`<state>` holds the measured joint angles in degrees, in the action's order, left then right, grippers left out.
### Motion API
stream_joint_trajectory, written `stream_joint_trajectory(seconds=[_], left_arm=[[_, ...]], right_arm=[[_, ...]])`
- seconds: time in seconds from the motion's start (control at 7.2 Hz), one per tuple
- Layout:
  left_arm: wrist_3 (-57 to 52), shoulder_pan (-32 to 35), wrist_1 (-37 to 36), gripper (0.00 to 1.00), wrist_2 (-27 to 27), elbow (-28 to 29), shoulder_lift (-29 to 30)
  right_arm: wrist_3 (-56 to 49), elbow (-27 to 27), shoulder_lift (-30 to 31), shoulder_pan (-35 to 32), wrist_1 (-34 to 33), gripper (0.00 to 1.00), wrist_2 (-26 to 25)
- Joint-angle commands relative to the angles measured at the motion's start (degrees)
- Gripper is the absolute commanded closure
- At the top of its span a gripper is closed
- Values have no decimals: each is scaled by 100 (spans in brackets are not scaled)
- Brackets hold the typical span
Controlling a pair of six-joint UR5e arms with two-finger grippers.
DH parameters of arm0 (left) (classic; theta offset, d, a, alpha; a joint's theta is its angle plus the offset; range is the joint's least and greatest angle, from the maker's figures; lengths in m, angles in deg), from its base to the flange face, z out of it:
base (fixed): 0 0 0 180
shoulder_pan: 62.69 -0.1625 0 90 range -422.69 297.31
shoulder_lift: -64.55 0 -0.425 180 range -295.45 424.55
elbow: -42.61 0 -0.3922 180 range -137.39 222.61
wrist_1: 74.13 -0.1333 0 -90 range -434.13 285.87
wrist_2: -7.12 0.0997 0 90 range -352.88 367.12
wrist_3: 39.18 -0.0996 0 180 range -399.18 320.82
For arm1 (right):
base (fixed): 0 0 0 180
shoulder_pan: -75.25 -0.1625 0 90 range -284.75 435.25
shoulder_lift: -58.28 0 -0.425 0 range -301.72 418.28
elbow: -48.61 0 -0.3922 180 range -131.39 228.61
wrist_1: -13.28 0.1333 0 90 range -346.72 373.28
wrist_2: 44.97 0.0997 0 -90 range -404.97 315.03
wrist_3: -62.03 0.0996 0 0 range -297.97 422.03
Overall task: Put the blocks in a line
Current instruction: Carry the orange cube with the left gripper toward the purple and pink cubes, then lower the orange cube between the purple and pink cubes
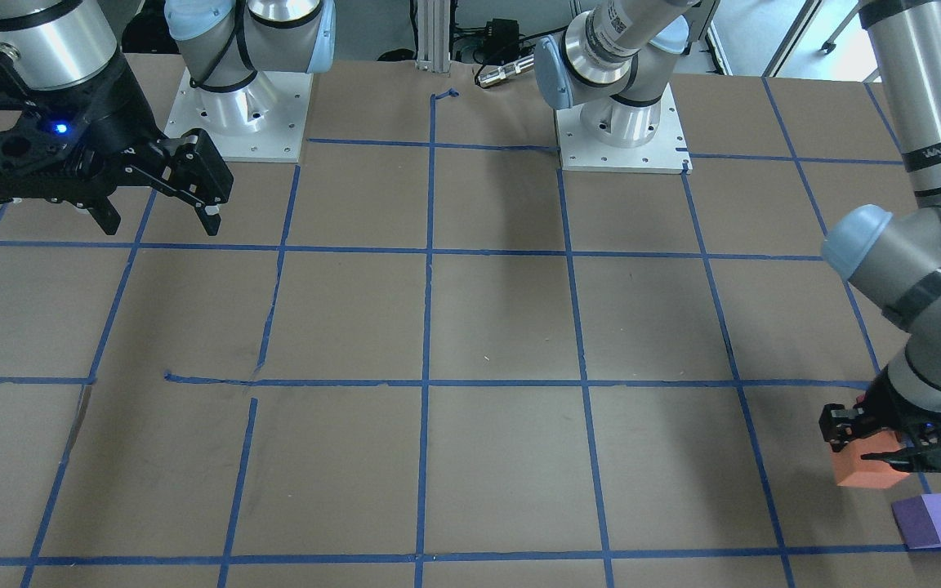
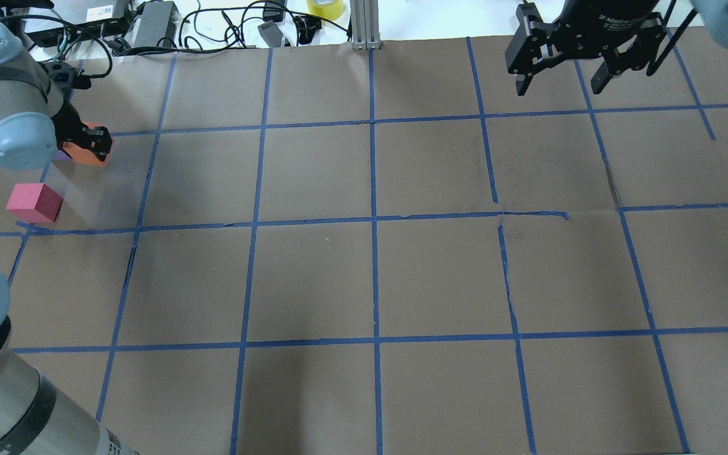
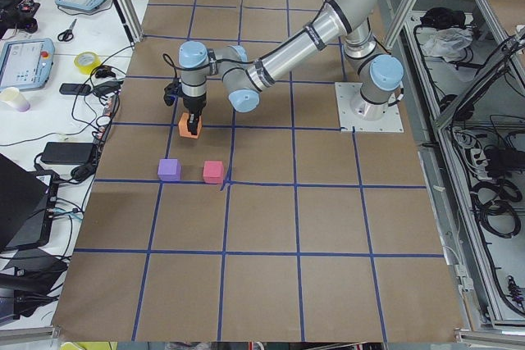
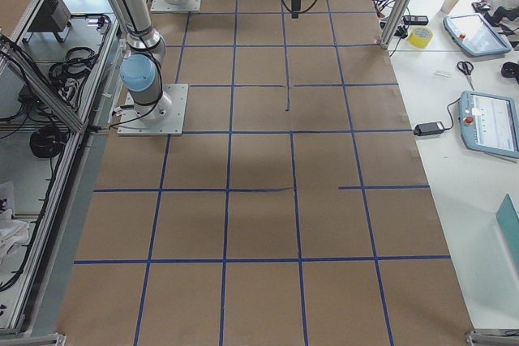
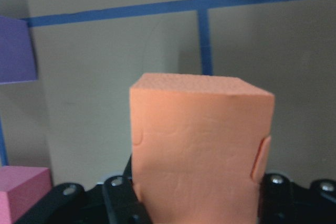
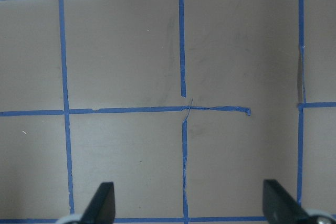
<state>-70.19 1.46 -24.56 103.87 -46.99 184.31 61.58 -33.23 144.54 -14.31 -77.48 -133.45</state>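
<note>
Three blocks occupy one grid square at the robot's left end of the desk (image 1: pixel 503 318). The left gripper (image 1: pixel 887 447) pinches the orange block (image 5: pixel 199 145) between its fingers, gripping the lower half so that the top stands free in the wrist view. This block hangs above the paper. The purple block (image 3: pixel 169 170) and the pink block (image 3: pixel 213 171) sit apart from each other along a blue tape line, a ready-made pair. The orange one is off that row (on the side nearer the middle of the desk), so it probably has to be carried into line with them. The right gripper (image 2: pixel 560 87) hangs with its fingers spread wide over bare squares, well apart from the blocks, presumably parked out of the way.
</note>
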Motion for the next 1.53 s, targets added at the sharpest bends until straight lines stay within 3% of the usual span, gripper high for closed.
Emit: stream_joint_trajectory(seconds=[0.0,1.39], left_arm=[[-853,-481,384,100,-226,652,213],[-372,-1027,914,100,-843,1014,600]], right_arm=[[-78,-25,-4,9,32,0,-12],[-69,-51,23,44,198,0,-258]])
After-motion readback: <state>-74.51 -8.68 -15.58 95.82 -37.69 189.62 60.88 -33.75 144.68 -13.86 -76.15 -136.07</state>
